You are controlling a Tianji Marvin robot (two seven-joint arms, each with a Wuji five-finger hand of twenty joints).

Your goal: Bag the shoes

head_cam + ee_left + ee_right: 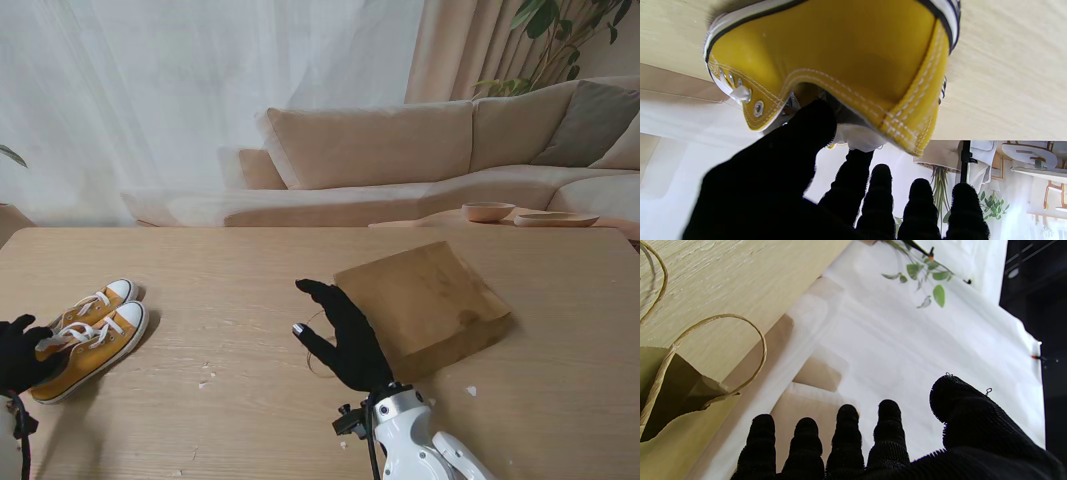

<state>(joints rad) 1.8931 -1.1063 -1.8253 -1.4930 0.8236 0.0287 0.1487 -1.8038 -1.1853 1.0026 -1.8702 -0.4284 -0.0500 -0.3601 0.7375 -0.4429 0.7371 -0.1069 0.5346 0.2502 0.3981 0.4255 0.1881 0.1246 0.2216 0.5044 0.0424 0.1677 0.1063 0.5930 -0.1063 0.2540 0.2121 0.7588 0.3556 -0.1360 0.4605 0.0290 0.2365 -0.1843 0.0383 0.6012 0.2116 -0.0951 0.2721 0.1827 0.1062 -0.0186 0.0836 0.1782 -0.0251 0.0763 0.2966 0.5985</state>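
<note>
Shoes (88, 333), two yellow ones laid side by side, sit at the table's (250, 400) left edge in the stand view, well apart from the one paper bag (425, 305) lying flat right of centre. Your left hand (20, 352) rests at the heels, while your right hand (345, 335) hovers spread and holding nothing just beside the bag's mouth. In the left wrist view, one shoe (840, 56) fills the picture, heel toward you; the thumb (806, 130) touches the collar, the other fingers (880, 180) are extended, not yet wrapped, so you hold nothing securely. To grip well, you would likely hook the thumb inside the collar and press the fingers against the outer heel before lifting. In the right wrist view, the bag (670, 400) shows two twine handles (723, 340) lying loose on the wood, and all five fingers (846, 426) are stretched apart. You would probably want that hand to lift one handle and prop the mouth wide before the shoe arrives.
</note>
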